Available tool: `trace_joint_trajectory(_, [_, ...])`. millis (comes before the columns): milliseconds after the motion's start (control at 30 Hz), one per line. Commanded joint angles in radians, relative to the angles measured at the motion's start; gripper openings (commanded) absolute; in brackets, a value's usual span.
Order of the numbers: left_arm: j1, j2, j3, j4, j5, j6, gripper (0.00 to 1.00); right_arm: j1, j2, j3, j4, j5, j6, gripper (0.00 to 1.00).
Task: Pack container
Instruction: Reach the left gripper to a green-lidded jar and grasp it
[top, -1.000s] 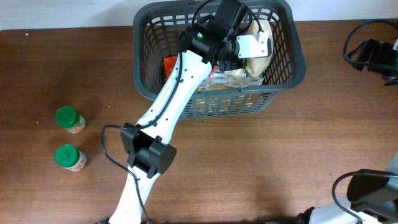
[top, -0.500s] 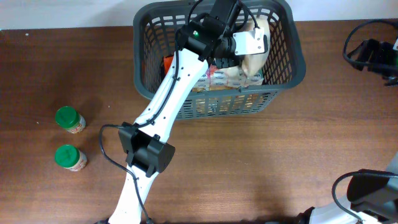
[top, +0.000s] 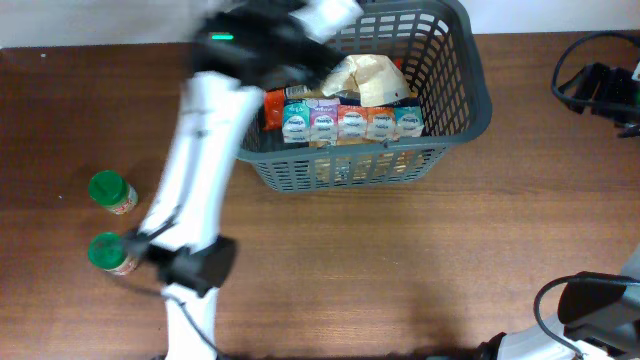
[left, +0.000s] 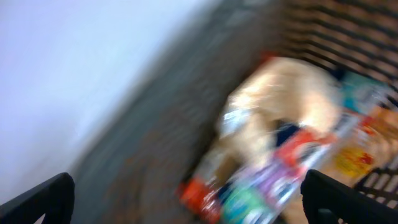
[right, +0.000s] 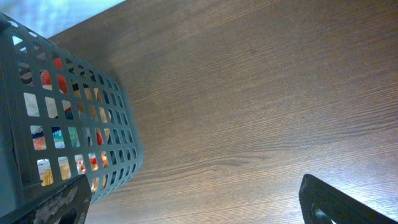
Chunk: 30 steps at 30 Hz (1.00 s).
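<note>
The container (top: 472, 78), a dark grey lattice basket, stands at the table's back centre. Inside lie a beige bag (top: 372, 78), a row of small colourful packs (top: 350, 123) and a red packet (top: 274, 108). My left arm is motion-blurred over the basket's left rim. Its gripper (left: 193, 202) is open, fingers wide apart with nothing between them, looking down at the beige bag (left: 292, 106) and the packs (left: 261, 193). My right gripper (right: 199, 202) is open and empty above bare table, to the right of the container (right: 68, 124).
Two green-lidded jars (top: 111, 192) (top: 111, 253) stand on the wooden table at the left. My right arm (top: 600, 88) sits at the table's right edge with cables. A pale wall runs behind the basket.
My left gripper has opened and swung up and to the left, away from the beige bag, which stays in the basket. The row of packs is now uncovered. The right arm has not moved.
</note>
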Motion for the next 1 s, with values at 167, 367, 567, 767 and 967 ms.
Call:
trace_joint_trajectory(167, [0.394,-0.1,0.019,-0.217,-0.023,-0.467,0.99,-0.005,-0.006,-0.006,0.003,-0.012,0.005,0.99])
trace_joint_trajectory(367, [0.603,-0.005,-0.076,-0.367,0.021,-0.52,0.99,-0.005,-0.006,-0.006,0.003,-0.012,0.005,0.99])
trace_joint_trajectory(567, [0.695,0.101,-0.22,-0.388,-0.07,-0.52,0.99,-0.005,-0.006,-0.006,0.003,-0.012,0.005,0.99])
trace_joint_trajectory(767, [0.765,0.183,-0.34,-0.376,-0.091,-0.441,0.99,-0.005,-0.006,-0.006,0.003,-0.012,0.005,0.99])
trace_joint_trajectory(967, [0.796,0.218,-0.389,-0.338,-0.174,-0.41,0.99,-0.005,-0.006,-0.006,0.003,-0.012,0.005,0.99])
